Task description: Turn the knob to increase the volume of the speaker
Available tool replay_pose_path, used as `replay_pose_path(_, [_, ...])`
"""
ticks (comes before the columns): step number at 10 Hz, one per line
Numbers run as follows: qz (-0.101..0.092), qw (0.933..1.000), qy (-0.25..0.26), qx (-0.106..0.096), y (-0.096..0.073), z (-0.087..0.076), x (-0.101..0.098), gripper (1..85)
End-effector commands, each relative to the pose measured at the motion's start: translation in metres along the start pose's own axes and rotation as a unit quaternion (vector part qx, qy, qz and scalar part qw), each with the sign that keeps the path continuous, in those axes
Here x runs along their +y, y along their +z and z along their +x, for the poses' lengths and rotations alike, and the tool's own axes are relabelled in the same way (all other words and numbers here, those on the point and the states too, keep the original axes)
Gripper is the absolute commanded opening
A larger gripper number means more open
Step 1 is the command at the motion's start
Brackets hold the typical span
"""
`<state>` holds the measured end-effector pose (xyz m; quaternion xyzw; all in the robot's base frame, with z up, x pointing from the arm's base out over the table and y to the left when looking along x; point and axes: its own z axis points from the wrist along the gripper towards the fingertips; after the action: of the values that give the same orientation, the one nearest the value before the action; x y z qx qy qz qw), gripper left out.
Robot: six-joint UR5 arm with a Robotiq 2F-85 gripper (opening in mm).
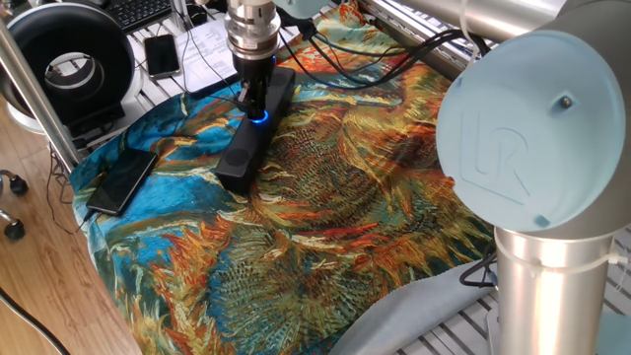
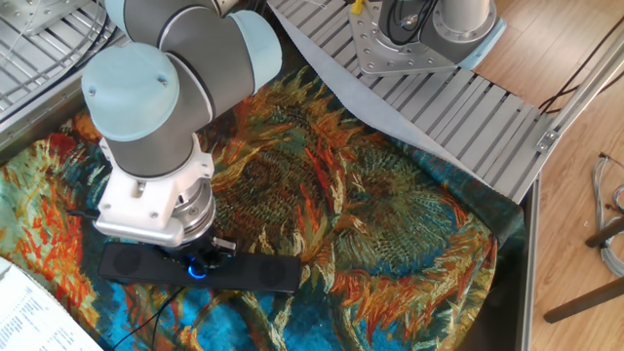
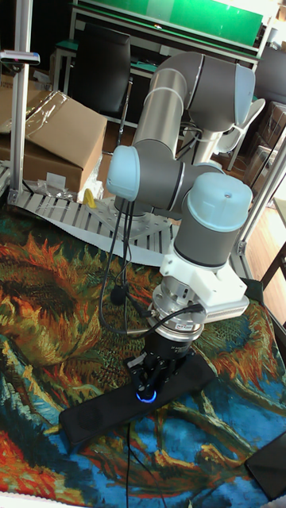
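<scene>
The speaker (image 1: 244, 148) is a long slim black bar lying on the sunflower-patterned cloth; it also shows under the arm (image 2: 253, 274) and in the tall fixed view (image 3: 95, 417). Its knob (image 1: 259, 116) glows blue near the bar's middle (image 2: 198, 269) (image 3: 145, 394). My gripper (image 1: 255, 103) points straight down onto the knob, its dark fingers closed around it (image 3: 151, 381). The wrist hides most of the fingers in the other fixed view (image 2: 202, 255).
A flat black phone (image 1: 121, 180) lies on the cloth's left edge, another phone (image 1: 162, 54) on papers behind. A big round black-and-white device (image 1: 69, 64) stands at the back left. Cables (image 1: 375, 59) trail across the cloth. A metal slatted table edge (image 2: 468, 107) borders the cloth.
</scene>
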<state>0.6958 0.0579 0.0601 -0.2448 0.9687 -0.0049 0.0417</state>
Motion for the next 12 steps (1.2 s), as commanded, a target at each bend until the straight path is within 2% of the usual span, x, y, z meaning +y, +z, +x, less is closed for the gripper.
replay_pose_path(1, [-0.003, 0.9998, 0.020, -0.007, -0.0012, -0.0036, 0.0009, 30.0])
replay_pose_path(12, [-0.003, 0.9980, 0.060, -0.018, -0.0007, -0.0088, -0.0003, 27.3])
